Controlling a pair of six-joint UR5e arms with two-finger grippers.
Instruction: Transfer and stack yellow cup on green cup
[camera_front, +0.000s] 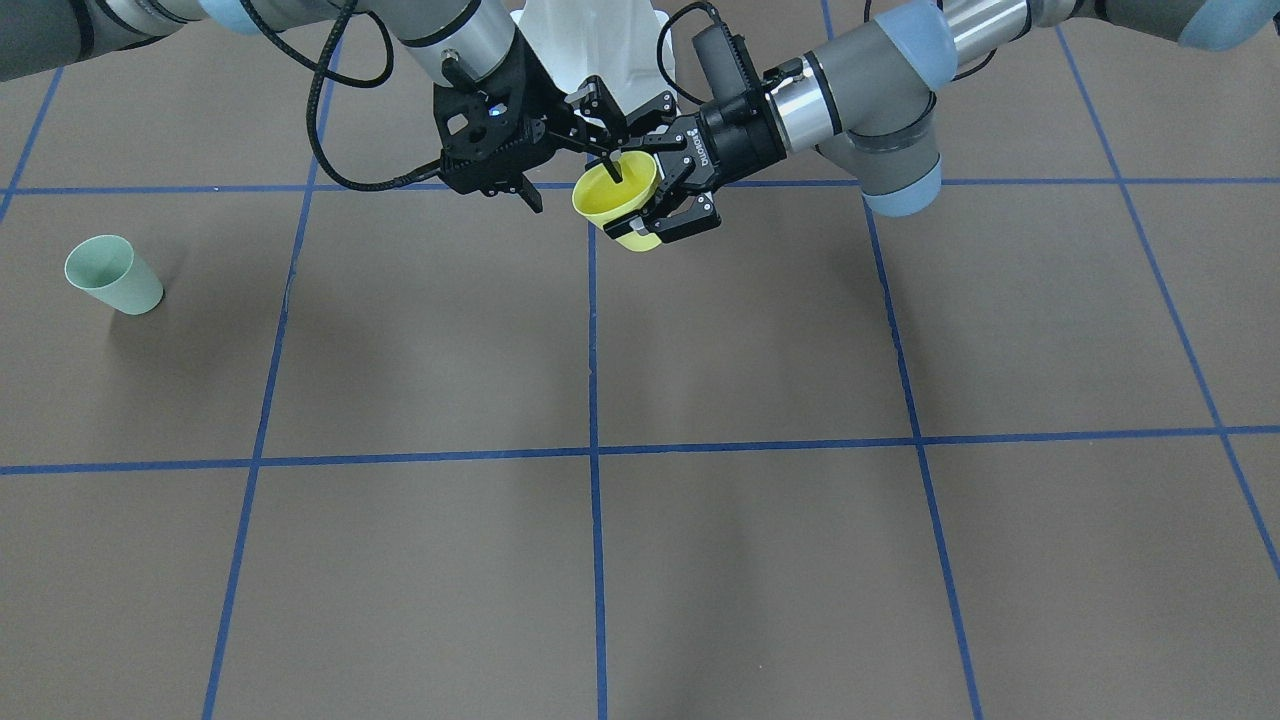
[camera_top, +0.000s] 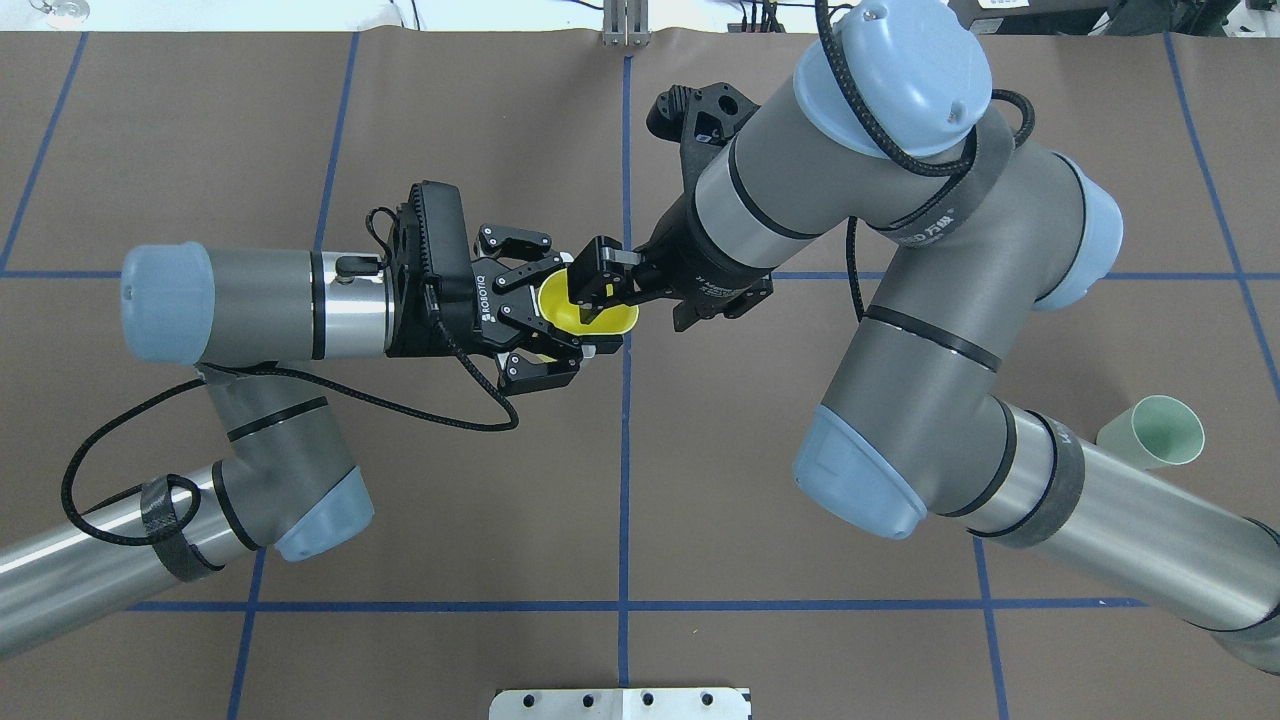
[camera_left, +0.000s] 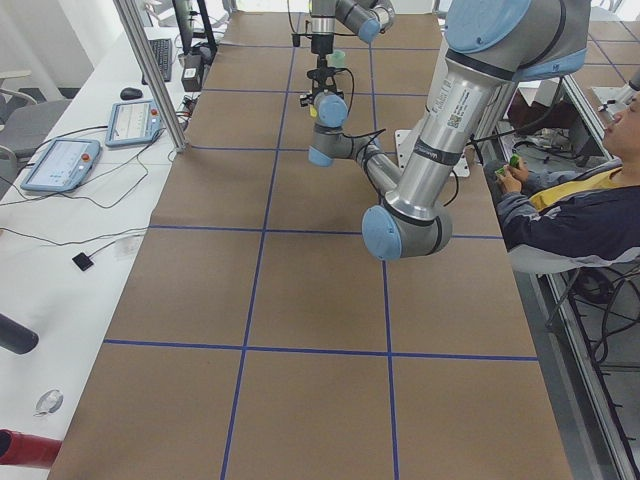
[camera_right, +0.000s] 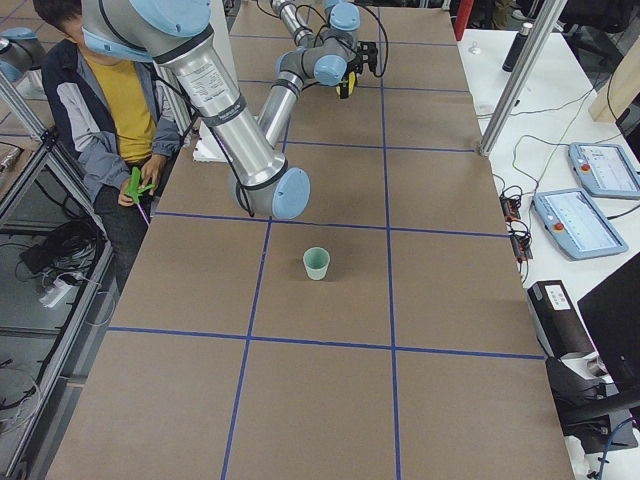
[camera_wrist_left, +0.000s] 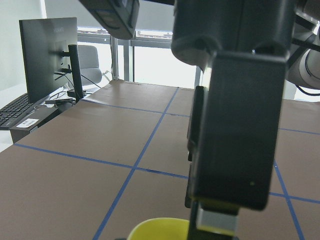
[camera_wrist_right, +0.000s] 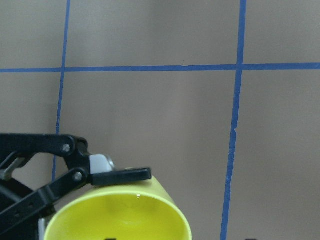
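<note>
brown table (camera_front: 700, 560), left tool gripping yellow cup (camera_front: 615, 200)

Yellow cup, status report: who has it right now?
Left gripper shut on yellow cup, held above the table. Right gripper at its rim, one finger inside, jaws open. Green cup upright on the right arm's side, nothing near it.

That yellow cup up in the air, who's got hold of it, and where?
The left gripper clasps the yellow cup around its body; the right gripper is open at its rim, one finger inside.
</note>
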